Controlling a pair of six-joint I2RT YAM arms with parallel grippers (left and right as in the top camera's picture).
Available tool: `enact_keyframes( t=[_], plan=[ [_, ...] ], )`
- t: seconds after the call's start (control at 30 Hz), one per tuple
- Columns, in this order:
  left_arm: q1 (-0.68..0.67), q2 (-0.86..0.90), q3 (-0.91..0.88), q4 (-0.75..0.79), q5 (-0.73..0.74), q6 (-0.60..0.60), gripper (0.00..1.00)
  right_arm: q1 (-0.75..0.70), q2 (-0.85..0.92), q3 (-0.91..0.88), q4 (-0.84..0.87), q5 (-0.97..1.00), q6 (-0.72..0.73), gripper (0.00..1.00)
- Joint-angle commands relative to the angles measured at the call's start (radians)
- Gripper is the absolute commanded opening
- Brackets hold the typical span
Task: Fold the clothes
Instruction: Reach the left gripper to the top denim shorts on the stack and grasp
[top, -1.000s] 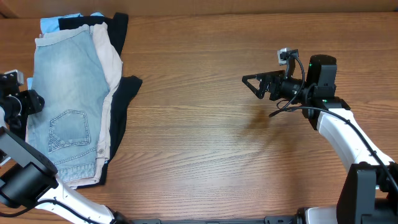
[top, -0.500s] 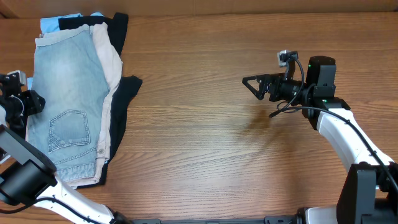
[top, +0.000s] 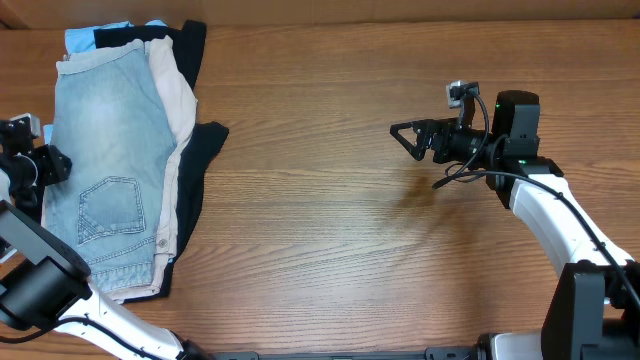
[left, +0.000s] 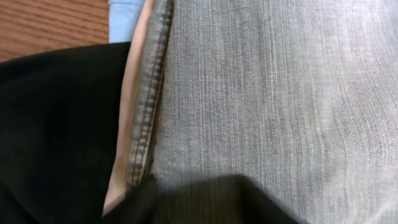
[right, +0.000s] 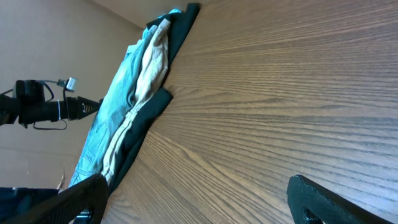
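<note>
The clothes lie in a flat stack at the table's left. Light-wash denim shorts (top: 105, 160) with a stitched pocket are on top. Beige shorts (top: 178, 105), a black piece (top: 195, 160) and a sky-blue piece (top: 80, 38) show beneath. My left gripper (top: 38, 163) is at the stack's left edge, low over the cloth. The left wrist view is filled with denim (left: 280, 93), its hem (left: 146, 118), a beige strip and black cloth (left: 56, 137). A dark blur hides the jaws. My right gripper (top: 403, 133) is open and empty, held above bare wood far right of the stack (right: 134, 93).
The wooden table (top: 330, 250) spreads between the stack and the right arm. The right arm's white link (top: 555, 225) runs along the right side. A plain wall (right: 56, 37) stands behind the table's far edge.
</note>
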Motion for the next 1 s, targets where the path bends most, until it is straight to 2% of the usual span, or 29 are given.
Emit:
enact_keyframes(
  t=[0.0, 0.23, 0.37, 0.47, 0.6, 0.67, 0.7, 0.8, 0.83, 0.97],
  plan=[
    [0.006, 0.013, 0.018, 0.004, -0.018, -0.005, 0.55, 0.005, -0.004, 0.016, 0.005, 0.013, 0.0, 0.96],
    [0.006, 0.016, 0.018, 0.008, -0.019, -0.004, 0.56, 0.005, -0.004, 0.016, 0.005, 0.017, 0.0, 0.96],
    [0.006, 0.024, 0.018, 0.004, -0.019, -0.004, 0.52, 0.005, -0.004, 0.016, 0.005, 0.017, 0.0, 0.96],
    [0.006, 0.027, 0.014, 0.0, -0.019, -0.004, 0.43, 0.005, -0.004, 0.016, 0.006, 0.017, 0.0, 0.96],
    [0.006, 0.027, 0.01, -0.005, -0.016, -0.008, 0.22, 0.005, -0.004, 0.016, 0.006, 0.017, 0.0, 0.96],
    [0.006, 0.027, 0.01, -0.008, -0.013, -0.045, 0.07, 0.005, -0.004, 0.016, 0.006, 0.016, 0.001, 0.95],
    [0.006, 0.027, 0.01, -0.008, -0.011, -0.071, 0.04, 0.005, -0.004, 0.016, 0.006, 0.016, 0.001, 0.94],
    [0.006, 0.021, 0.019, -0.009, -0.006, -0.182, 0.04, 0.003, -0.004, 0.016, 0.01, 0.016, 0.016, 0.91],
    [0.004, 0.011, 0.039, -0.021, 0.043, -0.23, 0.04, -0.005, -0.006, 0.017, 0.016, 0.016, 0.045, 0.84],
    [-0.019, -0.018, 0.126, -0.089, 0.295, -0.332, 0.04, -0.05, -0.034, 0.021, 0.017, 0.016, 0.116, 0.76]
  ],
)
